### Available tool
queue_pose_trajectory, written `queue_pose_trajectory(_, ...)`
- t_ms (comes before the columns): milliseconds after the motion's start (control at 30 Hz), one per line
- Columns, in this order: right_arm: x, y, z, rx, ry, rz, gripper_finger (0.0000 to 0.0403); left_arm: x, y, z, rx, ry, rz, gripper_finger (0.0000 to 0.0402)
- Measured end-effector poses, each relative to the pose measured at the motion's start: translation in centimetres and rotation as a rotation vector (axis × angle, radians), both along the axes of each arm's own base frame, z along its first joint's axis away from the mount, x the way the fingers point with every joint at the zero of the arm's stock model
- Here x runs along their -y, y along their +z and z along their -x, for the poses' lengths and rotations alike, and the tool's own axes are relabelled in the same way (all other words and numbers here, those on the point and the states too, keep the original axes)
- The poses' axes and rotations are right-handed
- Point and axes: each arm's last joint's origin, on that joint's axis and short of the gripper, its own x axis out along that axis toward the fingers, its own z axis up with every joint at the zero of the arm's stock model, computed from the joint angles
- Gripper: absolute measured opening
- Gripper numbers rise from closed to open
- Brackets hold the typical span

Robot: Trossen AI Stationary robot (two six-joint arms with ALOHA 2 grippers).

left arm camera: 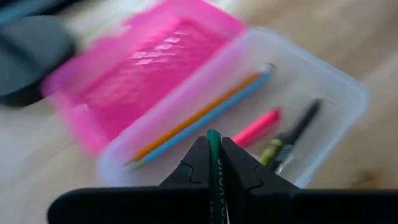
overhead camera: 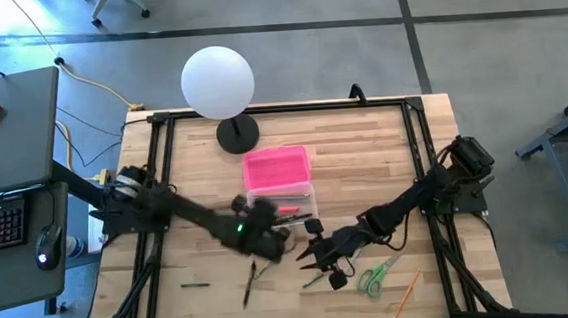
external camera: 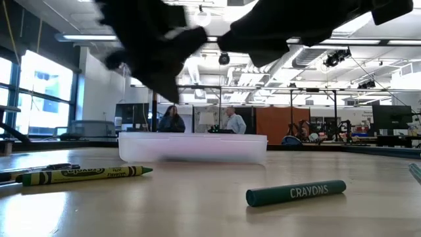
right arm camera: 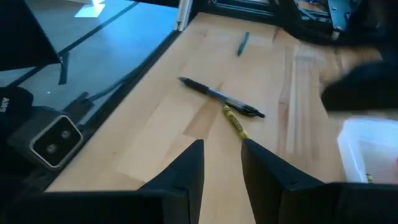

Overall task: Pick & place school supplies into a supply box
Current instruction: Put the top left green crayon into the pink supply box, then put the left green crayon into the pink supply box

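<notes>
Green crayon (external camera: 296,193) (scissors (overhead camera: 374,276) nearby)

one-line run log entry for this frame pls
left gripper: shut on green crayon, above clear plastic box | right gripper: open, empty, waiting | box: pink lid open

Both arms are dark, nearly black, built of slim tube-like links joined by bulkier rounded joints, each rising from a blocky black base. The left arm (overhead camera: 183,214) shows a small green light near its wrist. The right arm (overhead camera: 408,205) carries thin black cables along its links. The left pincer (left arm camera: 214,163) has matte black, wedge-shaped fingers with notched inner edges; the right pincer (right arm camera: 221,163) has flat, plain black fingers.
</notes>
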Motion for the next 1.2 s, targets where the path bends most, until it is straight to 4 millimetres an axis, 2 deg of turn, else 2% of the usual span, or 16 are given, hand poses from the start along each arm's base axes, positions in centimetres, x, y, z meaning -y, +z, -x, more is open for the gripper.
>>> queue_pose_trajectory(100,-0.3,0.0,0.2,-0.004,0.005,-0.01,0.0087,-2.4,-0.7,-3.1,-0.022,-0.132,0.072,0.004)
queue_pose_trajectory(233,-0.9,-0.2,0.6,-0.034,0.01,-0.027,0.0087,-5.5,-1.6,-5.1,-0.041,-0.204,0.104,0.0044)
queue_pose_trajectory(467,-1.6,-0.7,1.2,-0.088,0.039,0.01,0.0087,-8.6,-3.2,-5.5,-0.132,-0.206,0.193,0.0077)
queue_pose_trajectory(700,-1.4,-1.0,1.3,-0.109,0.008,0.042,0.0087,-9.0,-3.6,-5.3,-0.217,-0.294,0.212,0.0096)
queue_pose_trajectory(933,-1.1,-1.2,1.4,-0.111,-0.05,0.08,0.0087,-8.8,-0.6,-5.4,-0.268,-0.402,0.203,0.0102)
queue_pose_trajectory(1100,-1.1,-1.2,1.4,-0.113,-0.051,0.082,0.0087,-8.8,4.1,-5.3,-0.349,-0.484,0.176,0.0101)
queue_pose_trajectory(1200,-1.1,-1.2,1.4,-0.116,-0.053,0.081,0.0087,-8.8,7.0,-4.2,-0.468,-0.481,0.22,0.0101)
